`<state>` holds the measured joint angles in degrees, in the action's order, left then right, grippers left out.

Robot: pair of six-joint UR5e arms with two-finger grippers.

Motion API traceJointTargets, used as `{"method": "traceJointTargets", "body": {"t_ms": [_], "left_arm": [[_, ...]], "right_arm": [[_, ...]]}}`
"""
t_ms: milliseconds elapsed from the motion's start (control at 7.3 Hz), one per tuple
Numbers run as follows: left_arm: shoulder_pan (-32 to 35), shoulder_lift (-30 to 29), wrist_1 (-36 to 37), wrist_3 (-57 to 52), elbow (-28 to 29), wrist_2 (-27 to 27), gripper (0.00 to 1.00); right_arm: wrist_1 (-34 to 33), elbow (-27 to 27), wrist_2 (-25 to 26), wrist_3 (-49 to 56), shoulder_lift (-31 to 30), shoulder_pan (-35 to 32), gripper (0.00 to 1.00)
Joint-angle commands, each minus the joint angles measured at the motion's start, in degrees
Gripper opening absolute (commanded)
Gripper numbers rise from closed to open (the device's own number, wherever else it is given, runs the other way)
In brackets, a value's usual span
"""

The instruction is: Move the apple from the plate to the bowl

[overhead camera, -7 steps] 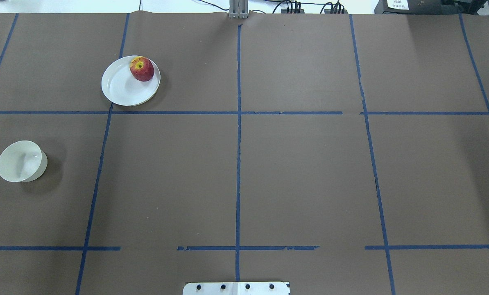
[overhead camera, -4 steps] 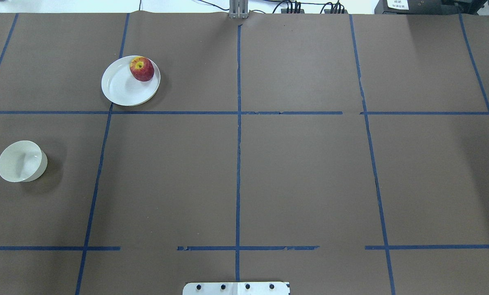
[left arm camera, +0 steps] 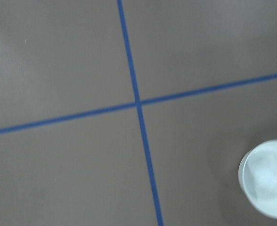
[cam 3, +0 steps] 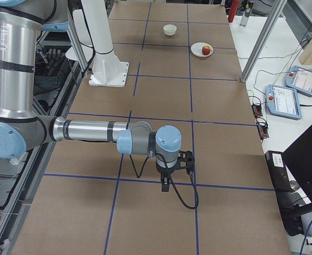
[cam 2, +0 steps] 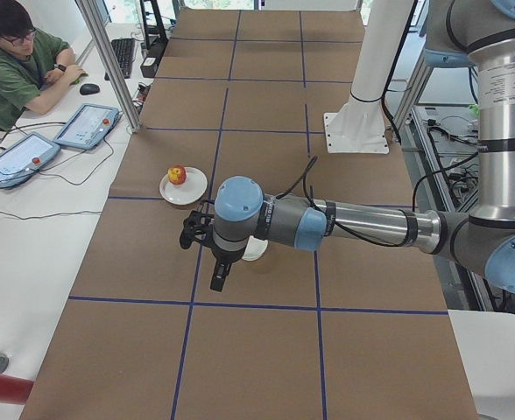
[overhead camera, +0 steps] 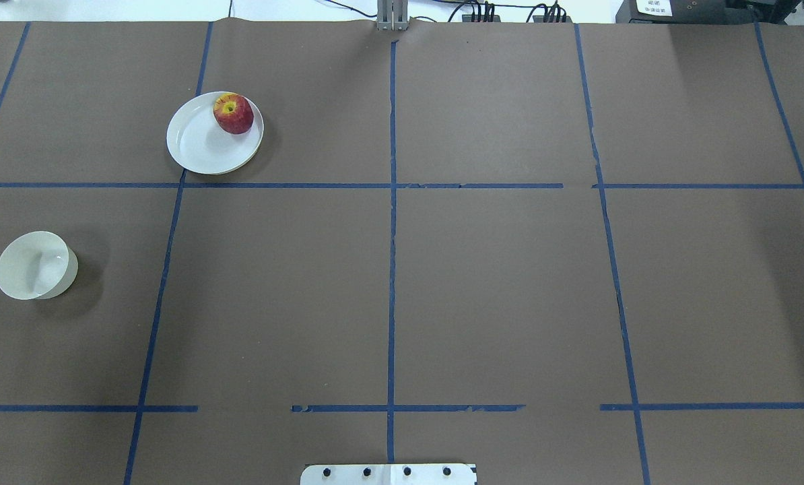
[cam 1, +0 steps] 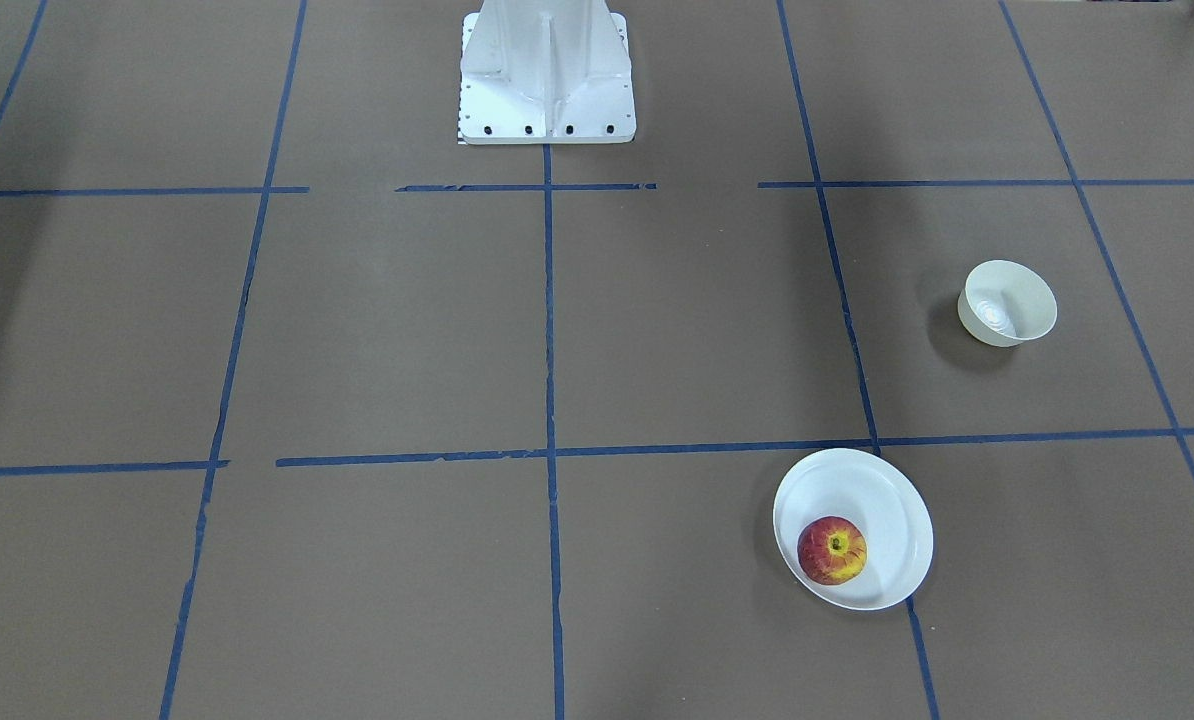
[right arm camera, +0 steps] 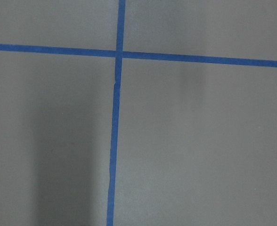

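A brown surface [overhead camera: 496, 283], divided into squares by blue tape lines [overhead camera: 391, 269], is seen in every view. At its near edge, in the middle, the white base plate [overhead camera: 388, 474] of the robot is fixed.

The left claw [cam 2: 217, 273] is held above the surface with its tip pointed down, and nothing is touched by it. It is shown only in the side view, so it cannot be told whether its fingers are spread or pressed together. The same must be said of the right claw [cam 3: 165, 183]. It is held over the surface near a tape line on the robot's right side, well apart from the dishes, and its opening cannot be judged. In the right wrist view only brown paper and a crossing of tape are shown.

Further out, on the robot's left, the bowl [overhead camera: 36, 265] is stood upright on the surface. It is caught at the lower right edge of the left wrist view, and in the left side view it is partly hidden behind the left arm.

Beyond the next tape line the plate [overhead camera: 196, 148] is laid flat, well apart from the bowl. The apple [overhead camera: 233, 113] is rested on it, close to the far rim and on the side toward the middle of the surface. Its yellow stem dimple is turned up.

Past the far edge, a person [cam 2: 12, 70] in a green shirt is seated at a white desk.
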<state>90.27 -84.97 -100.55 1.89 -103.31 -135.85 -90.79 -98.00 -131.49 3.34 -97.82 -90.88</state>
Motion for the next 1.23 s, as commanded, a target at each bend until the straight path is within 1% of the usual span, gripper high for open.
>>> {"method": "traceJointTargets", "body": {"t_ms": [0, 137, 274, 411, 548, 685, 822, 959, 1096], "left_arm": [[-8.84, -10.07, -2.29, 13.79, 3.26, 0.67, 1.00], [-12.79, -16.04, -2.11, 18.81, 6.85, 3.46, 1.00], [-17.18, -22.80, -2.02, 23.90, 12.02, 6.71, 1.00], [-22.01, -29.57, -2.11, 29.61, 17.99, 6.83, 1.00], [-26.41, -37.20, -2.80, 36.89, 25.27, 6.83, 1.00], [-28.20, -42.41, -2.98, 39.22, 30.31, 7.00, 1.00], [-30.22, -46.38, -3.60, 41.68, 35.32, 10.31, 1.00], [-31.63, -47.73, -7.08, 45.01, 38.06, 14.00, 1.00], [-32.25, -49.22, -8.68, 48.61, 40.61, 14.30, 1.00]], "right_arm": [[0.00, 0.00, 0.00, 0.00, 0.00, 0.00, 1.00], [0.00, 0.00, 0.00, 0.00, 0.00, 0.00, 1.00], [0.00, 0.00, 0.00, 0.00, 0.00, 0.00, 1.00], [0.00, 0.00, 0.00, 0.00, 0.00, 0.00, 1.00], [0.00, 0.00, 0.00, 0.00, 0.00, 0.00, 1.00], [0.00, 0.00, 0.00, 0.00, 0.00, 0.00, 1.00], [0.00, 0.00, 0.00, 0.09, 0.00, 0.00, 1.00], [0.00, 0.00, 0.00, 0.00, 0.00, 0.00, 1.00], [0.00, 0.00, 0.00, 0.00, 0.00, 0.00, 1.00]]}}
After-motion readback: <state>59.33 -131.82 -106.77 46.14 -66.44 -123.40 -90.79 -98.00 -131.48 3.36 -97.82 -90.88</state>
